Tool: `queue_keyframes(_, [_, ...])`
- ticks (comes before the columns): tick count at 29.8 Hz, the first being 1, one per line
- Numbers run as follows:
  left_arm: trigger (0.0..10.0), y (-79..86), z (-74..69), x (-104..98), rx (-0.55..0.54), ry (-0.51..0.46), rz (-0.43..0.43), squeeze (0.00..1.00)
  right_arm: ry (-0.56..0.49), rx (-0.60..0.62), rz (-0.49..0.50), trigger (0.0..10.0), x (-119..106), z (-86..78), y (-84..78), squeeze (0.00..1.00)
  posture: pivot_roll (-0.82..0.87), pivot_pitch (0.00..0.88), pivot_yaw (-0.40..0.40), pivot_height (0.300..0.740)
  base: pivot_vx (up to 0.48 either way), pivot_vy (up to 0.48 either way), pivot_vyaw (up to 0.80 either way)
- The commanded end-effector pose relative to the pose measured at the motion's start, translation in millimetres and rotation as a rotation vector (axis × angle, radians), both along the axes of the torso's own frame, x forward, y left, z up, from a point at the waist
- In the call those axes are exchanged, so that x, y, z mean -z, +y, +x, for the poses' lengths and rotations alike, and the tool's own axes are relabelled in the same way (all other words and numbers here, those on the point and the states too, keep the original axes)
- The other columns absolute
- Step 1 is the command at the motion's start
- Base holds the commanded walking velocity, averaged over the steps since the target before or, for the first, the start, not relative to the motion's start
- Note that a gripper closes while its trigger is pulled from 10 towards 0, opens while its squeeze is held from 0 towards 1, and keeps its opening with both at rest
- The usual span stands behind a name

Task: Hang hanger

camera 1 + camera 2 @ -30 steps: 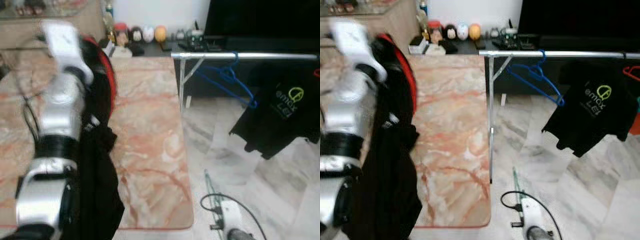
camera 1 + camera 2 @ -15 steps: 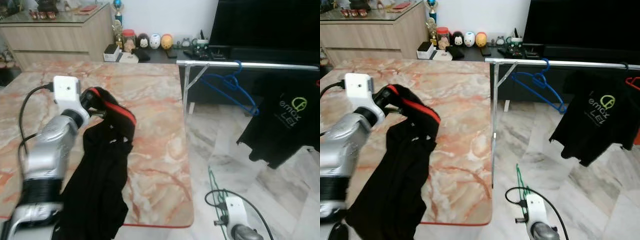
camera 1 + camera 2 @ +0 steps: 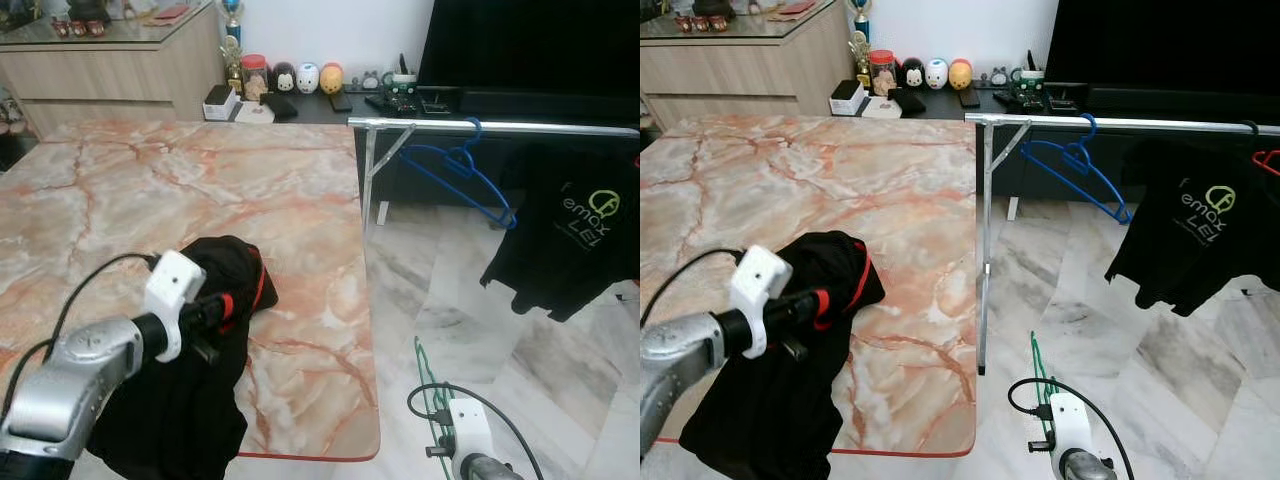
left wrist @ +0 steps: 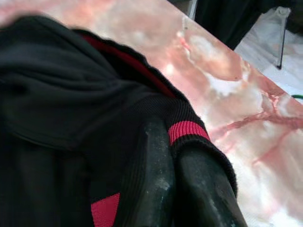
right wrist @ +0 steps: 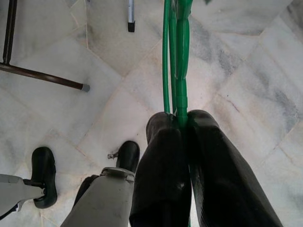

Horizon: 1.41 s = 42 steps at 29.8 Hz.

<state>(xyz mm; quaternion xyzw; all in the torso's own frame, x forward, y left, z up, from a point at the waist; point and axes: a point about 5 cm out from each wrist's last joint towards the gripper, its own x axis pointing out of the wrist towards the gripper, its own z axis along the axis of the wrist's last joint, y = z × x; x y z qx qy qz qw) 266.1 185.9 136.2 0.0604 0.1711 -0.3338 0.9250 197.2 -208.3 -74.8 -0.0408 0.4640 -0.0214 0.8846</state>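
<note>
A black knit garment with red trim (image 3: 190,370) is pinched between the pressed-together fingers of the left gripper (image 4: 177,165) at lower left of the head view, draped over the near edge of the pink-veined marble table (image 3: 200,190). A thin green plastic hanger (image 5: 177,56) is clamped by the closed right gripper (image 5: 182,124) low over the white marble floor (image 3: 1140,350). At upper right, a blue hanger (image 3: 458,170) and a black printed T-shirt (image 3: 575,235) are seen hung on the silver metal rail (image 3: 490,126).

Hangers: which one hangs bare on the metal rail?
The blue plastic hanger near the metal rail's left end; the other carries a black T-shirt.
</note>
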Motion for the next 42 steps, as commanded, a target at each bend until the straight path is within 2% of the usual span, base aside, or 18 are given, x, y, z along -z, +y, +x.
queue_keyframes(1, [10.0, -1.3, -3.8, 7.2, 0.002, 0.044, 0.010, 0.71, -0.006, -0.001, -0.001, 10.0, -0.7, 0.9, -1.0, 0.00, 0.06, 0.000, -0.003, 0.740, 0.000, 0.000, 0.00])
queue_keyframes(3, [10.0, -1.4, -5.2, 7.3, 0.007, 0.049, 0.012, 0.71, -0.006, -0.001, -0.001, 10.0, -0.6, 0.7, -1.0, 0.00, 0.05, 0.000, -0.003, 0.740, 0.000, 0.000, 0.00])
queue_keyframes(4, [10.0, -1.3, -6.7, 8.1, 0.015, 0.059, 0.016, 1.00, -0.006, -0.001, -0.002, 10.0, -0.6, 0.6, -1.1, 0.00, 0.05, 0.000, -0.003, 0.740, 0.000, 0.000, 0.00])
queue_keyframes(8, [10.0, 2.1, -11.4, 9.1, 0.031, 0.078, 0.037, 1.00, -0.005, -0.002, -0.003, 10.0, -0.4, 0.2, -1.0, 0.00, 0.05, 0.000, -0.002, 0.740, 0.000, 0.000, 0.00])
queue_keyframes(9, [10.0, 8.6, -14.0, 6.4, 0.041, 0.078, 0.058, 1.00, -0.004, -0.006, -0.003, 10.0, -0.4, 0.2, -1.0, 0.00, 0.06, 0.000, -0.002, 0.740, 0.000, 0.000, 0.00])
queue_keyframes(13, [10.0, 14.3, -21.4, 1.0, 0.097, 0.084, 0.067, 1.00, -0.005, -0.010, -0.006, 10.0, -0.9, 1.2, -1.1, 0.00, 0.06, 0.000, 0.000, 0.740, 0.000, 0.000, 0.00])
queue_keyframes(18, [10.0, 18.5, -24.1, -2.5, 0.107, 0.086, 0.069, 1.00, -0.008, -0.011, -0.008, 10.0, -1.5, 2.2, -1.2, 0.00, 0.06, 0.000, -0.002, 0.740, 0.000, 0.000, 0.00])
queue_keyframes(25, [10.0, 22.1, -35.7, -14.4, 0.170, 0.091, 0.014, 1.00, -0.011, -0.012, -0.010, 10.0, -2.2, 3.3, -1.7, 0.00, 0.07, 0.000, -0.006, 0.740, 0.000, 0.000, 0.00])
queue_keyframes(27, [10.0, 31.0, -39.9, -16.4, 0.161, 0.092, 0.060, 1.00, -0.010, -0.015, -0.014, 10.0, -2.3, 3.4, -2.1, 0.00, 0.07, 0.000, -0.007, 0.740, 0.000, 0.000, 0.00])
queue_keyframes(30, [10.0, 44.8, -36.3, -19.6, 0.105, 0.068, 0.124, 1.00, -0.010, -0.017, -0.018, 10.0, -2.4, 3.5, -2.6, 0.00, 0.07, 0.000, -0.008, 0.740, 0.000, 0.000, 0.00])
queue_keyframes(31, [10.0, 44.8, -36.3, -19.6, 0.105, 0.068, 0.124, 1.00, -0.010, -0.017, -0.018, 10.0, -2.4, 3.5, -2.6, 0.00, 0.07, 0.000, -0.008, 0.740, 0.000, 0.000, 0.00])
queue_keyframes(33, [10.0, 51.4, -36.5, -20.0, 0.096, 0.070, 0.191, 1.00, -0.010, -0.018, -0.020, 10.0, -2.4, 3.5, -2.7, 0.00, 0.07, 0.000, -0.008, 0.740, 0.000, 0.000, 0.00])
queue_keyframes(34, [10.0, 54.3, -36.9, -19.2, 0.103, 0.066, 0.245, 0.06, -0.010, -0.019, -0.021, 10.0, -2.4, 3.5, -2.7, 0.00, 0.07, 0.000, -0.008, 0.740, 0.000, 0.000, 0.00])
queue_keyframes(35, [10.0, 57.4, -37.0, -18.8, 0.116, 0.051, 0.314, 0.00, -0.010, -0.020, -0.022, 10.0, -2.5, 3.6, -2.6, 0.00, 0.07, 0.000, -0.008, 0.740, 0.000, 0.000, 0.00])
queue_keyframes(36, [10.0, 59.5, -34.7, -19.8, 0.106, 0.024, 0.357, 0.00, -0.011, -0.017, -0.025, 10.0, -3.1, 3.2, -6.6, 0.00, 0.07, 0.000, -0.007, 0.740, 0.000, 0.000, 0.00])
queue_keyframes(39, [10.0, 61.4, -25.8, -25.2, 0.058, -0.051, 0.395, 0.00, -0.013, -0.010, -0.037, 10.0, -5.6, 1.7, -20.5, 0.00, 0.07, 0.000, -0.007, 0.740, 0.000, 0.000, 0.00])
queue_keyframes(42, [10.0, 63.2, -18.2, -31.8, 0.028, -0.123, 0.459, 0.00, -0.015, -0.011, -0.040, 10.0, -6.4, 1.9, -22.9, 0.00, 0.07, 0.000, -0.007, 0.740, 0.000, 0.000, 0.00])
